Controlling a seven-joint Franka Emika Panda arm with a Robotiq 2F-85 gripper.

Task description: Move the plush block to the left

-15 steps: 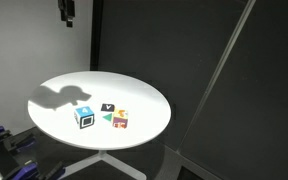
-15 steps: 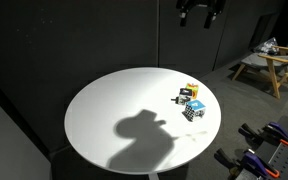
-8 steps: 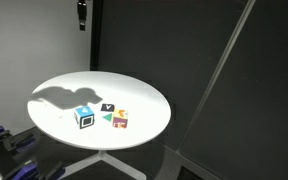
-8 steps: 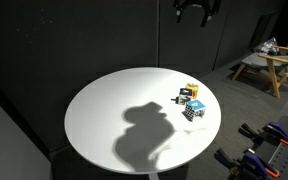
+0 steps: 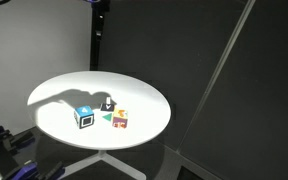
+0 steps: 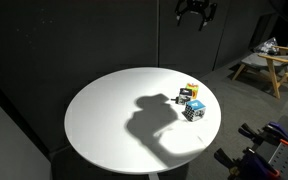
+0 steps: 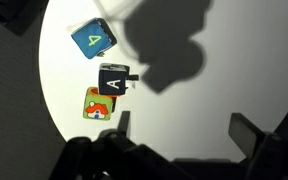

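The plush block (image 5: 85,118), a blue cube with a white face and a dark square mark, sits on the round white table (image 5: 144,95) with a black-topped block and a red-yellow-green block (image 5: 120,120) close beside it. In the other exterior view the plush block (image 6: 194,110) lies near the table's right edge. My gripper (image 6: 196,10) hangs high above the table, open and empty. In the wrist view the plush block (image 7: 92,37) shows a blue face with a yellow-green "4", far from my gripper (image 7: 184,130).
The arm's shadow (image 6: 154,120) falls across the table beside the blocks. The black-topped block (image 7: 113,79) and the red-yellow-green block (image 7: 99,104) lie in a row with the plush block. Dark wall panels stand behind the table. A wooden armchair (image 6: 269,60) stands off to one side.
The gripper has shifted sideways high above the table, and its shadow has slid across the tabletop toward the blocks. The blocks have not moved.
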